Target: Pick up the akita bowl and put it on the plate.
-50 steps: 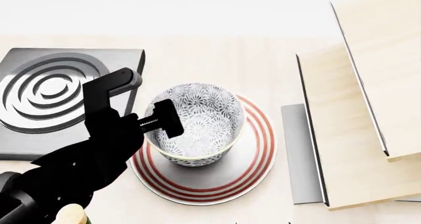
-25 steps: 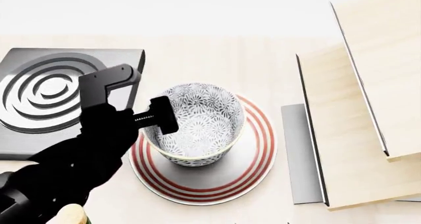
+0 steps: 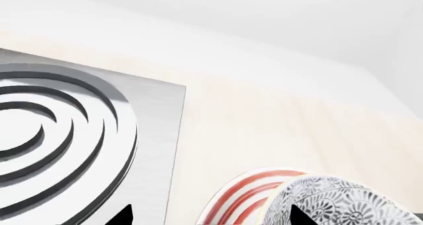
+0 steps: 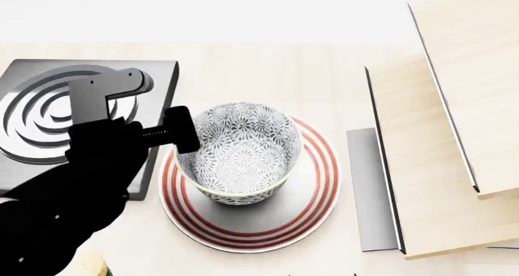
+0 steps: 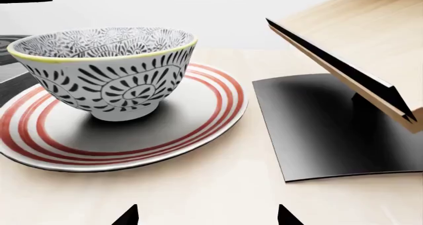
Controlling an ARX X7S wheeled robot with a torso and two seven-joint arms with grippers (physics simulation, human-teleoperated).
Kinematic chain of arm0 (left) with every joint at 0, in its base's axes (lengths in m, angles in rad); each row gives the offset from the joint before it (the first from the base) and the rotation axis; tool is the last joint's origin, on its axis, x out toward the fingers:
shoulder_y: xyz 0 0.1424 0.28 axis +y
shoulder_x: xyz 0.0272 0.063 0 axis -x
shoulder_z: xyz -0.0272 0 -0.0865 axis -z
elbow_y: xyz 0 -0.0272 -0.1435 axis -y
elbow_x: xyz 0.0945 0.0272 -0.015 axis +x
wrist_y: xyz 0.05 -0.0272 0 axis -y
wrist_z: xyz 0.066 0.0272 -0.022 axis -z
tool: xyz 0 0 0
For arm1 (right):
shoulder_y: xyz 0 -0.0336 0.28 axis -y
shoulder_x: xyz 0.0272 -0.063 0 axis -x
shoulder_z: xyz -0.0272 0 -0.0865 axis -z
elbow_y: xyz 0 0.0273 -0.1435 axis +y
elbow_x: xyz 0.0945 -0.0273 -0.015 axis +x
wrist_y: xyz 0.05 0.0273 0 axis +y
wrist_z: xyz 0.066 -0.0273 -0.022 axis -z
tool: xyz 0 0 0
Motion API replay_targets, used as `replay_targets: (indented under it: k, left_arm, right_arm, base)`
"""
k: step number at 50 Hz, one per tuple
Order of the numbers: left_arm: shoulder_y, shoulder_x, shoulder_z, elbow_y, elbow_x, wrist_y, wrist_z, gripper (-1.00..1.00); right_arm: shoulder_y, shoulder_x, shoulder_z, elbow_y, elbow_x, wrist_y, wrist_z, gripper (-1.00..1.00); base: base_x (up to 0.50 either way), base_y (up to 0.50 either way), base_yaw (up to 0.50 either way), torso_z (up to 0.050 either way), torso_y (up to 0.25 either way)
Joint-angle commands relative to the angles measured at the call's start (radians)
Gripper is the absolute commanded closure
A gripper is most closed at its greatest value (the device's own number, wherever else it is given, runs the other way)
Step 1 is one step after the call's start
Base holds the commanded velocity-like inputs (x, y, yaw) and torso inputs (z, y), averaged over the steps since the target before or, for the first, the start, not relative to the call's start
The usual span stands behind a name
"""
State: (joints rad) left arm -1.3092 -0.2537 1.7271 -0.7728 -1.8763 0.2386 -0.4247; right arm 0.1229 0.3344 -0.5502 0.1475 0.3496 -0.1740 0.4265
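The akita bowl (image 4: 239, 148), white with a dense grey-black floral pattern, stands upright in the middle of the red-ringed plate (image 4: 312, 194). My left gripper (image 4: 144, 109) hangs open just left of the bowl, over the burner's edge, and holds nothing. In the left wrist view its black fingertips (image 3: 122, 216) straddle the burner and the plate (image 3: 244, 193), with the bowl (image 3: 337, 200) behind one tip. The right gripper (image 5: 206, 216) is open over bare counter, short of the plate (image 5: 185, 121) and bowl (image 5: 106, 71). Its fingertips just show at the bottom edge of the head view.
A dark grey square stove burner (image 4: 33, 115) with raised rings lies left of the plate. Tilted wooden boards (image 4: 438, 148) stand on a dark grey base (image 4: 369, 191) to the right, close to the plate's rim.
My left gripper has drawn back to the left and away from the bowl's rim, toward the burner. The bowl stays still on the plate.
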Motion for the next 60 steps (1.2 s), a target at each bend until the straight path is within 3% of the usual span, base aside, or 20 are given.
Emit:
replay_targets:
  k: [1,11,21,39,60]
  left_arm:
    - [-0.007,-0.105,0.009,0.169,0.069,0.089,-0.098,-1.0]
    - [-0.028,-0.25,0.014,0.387,0.144,0.16,-0.214,-1.0]
    - [-0.031,-0.325,0.006,0.447,0.168,0.191,-0.249,-1.0]
    - [-0.064,-0.559,0.035,0.779,0.38,0.273,-0.458,-1.0]
    - [0.033,-0.791,0.039,0.961,0.532,0.428,-0.541,-1.0]
  right_arm:
    - [0.002,0.001,-0.002,0.0,-0.001,0.001,0.002,-1.0]
    - [0.005,-0.004,-0.011,0.009,-0.01,0.0,0.003,-1.0]
    - [0.009,-0.003,-0.011,0.016,-0.011,-0.001,0.005,-1.0]
    - [0.005,0.013,-0.006,-0.028,-0.018,0.016,0.032,-1.0]
    - [0.027,0.089,0.039,-0.225,-0.051,0.128,0.137,-1.0]
  base:
    - [0.0,0.0,0.0,0.0,0.0]
    - [0.0,0.0,0.0,0.0,0.0]
    - [0.0,0.0,0.0,0.0,0.0]
    - [0.0,0.0,0.0,0.0,0.0]
    - [0.0,0.0,0.0,0.0,0.0]
